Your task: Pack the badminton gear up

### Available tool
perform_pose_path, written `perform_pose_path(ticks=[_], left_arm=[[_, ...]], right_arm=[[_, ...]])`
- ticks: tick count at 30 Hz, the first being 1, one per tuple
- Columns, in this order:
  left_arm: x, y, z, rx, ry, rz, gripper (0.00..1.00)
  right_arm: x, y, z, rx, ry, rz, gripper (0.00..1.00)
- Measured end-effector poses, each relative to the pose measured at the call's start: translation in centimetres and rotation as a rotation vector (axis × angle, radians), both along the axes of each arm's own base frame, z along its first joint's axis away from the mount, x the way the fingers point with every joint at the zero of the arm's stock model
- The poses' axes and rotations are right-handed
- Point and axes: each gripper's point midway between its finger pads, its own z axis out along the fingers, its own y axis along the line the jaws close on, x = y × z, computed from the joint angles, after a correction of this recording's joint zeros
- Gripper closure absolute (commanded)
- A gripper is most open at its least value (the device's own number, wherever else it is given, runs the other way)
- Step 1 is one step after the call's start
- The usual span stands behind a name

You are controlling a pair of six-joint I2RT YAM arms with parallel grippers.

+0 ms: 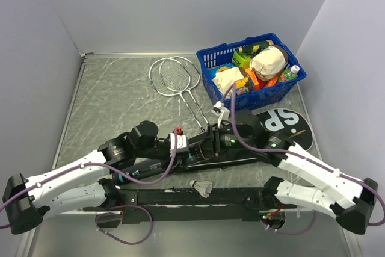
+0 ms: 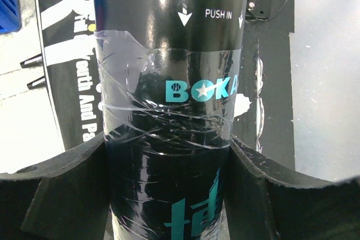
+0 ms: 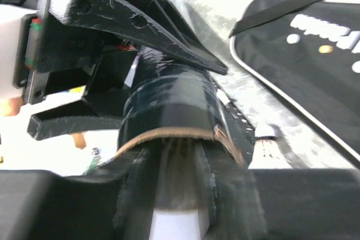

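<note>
Tube [image 2: 169, 37] first: it's held at a tilt above the middle of the counter [image 1: 108, 100]. My left hand [image 2: 167, 144] is clamped round its taped part near the open end, both fingers flat against it. The open mouth faces my right hand [image 1: 216, 142], and a white piece [image 3: 174, 223] sits right at that mouth, a shuttlecock by my guess. To do this well I'd hold the left dead steady, line the white piece up with the tube's axis and slide it straight in, gently, so no feathers fold on the rim. Another shuttlecock [image 1: 201, 188] lies on the counter near the arm bases, next in line, I reckon. Hard bits: I can't tell whether my right hand is gripping or loose. Its fingers are a dark blur across the bottom of the wrist view, and the tube's inside is hidden.
</note>
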Motion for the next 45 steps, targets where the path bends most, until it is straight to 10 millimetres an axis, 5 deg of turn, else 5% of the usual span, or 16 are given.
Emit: perform_pose_path(ticks=[11, 21, 30, 45], left_arm=[[1.4, -0.1, -1.0, 0.035, -0.012, 0.06, 0.99], [4.7, 0.9, -2.8, 0.121, -0.032, 0.246, 0.99], [8.4, 2.6, -4.4, 0.208, -0.023, 0.445, 0.99], [9.0, 2.8, -4.2, 0.2, -0.022, 0.48, 0.99]], right_arm=[[0.3, -5.9, 3.7, -0.08, -0.134, -0.198, 0.49], [-1.1, -9.2, -2.8, -0.304, 0.008, -0.255, 0.46], [-3.6, -9.1, -9.6, -0.383, 0.219, -0.219, 0.43], [-5.7, -6.5, -13.8, -0.241, 0.5, -0.249, 0.4]])
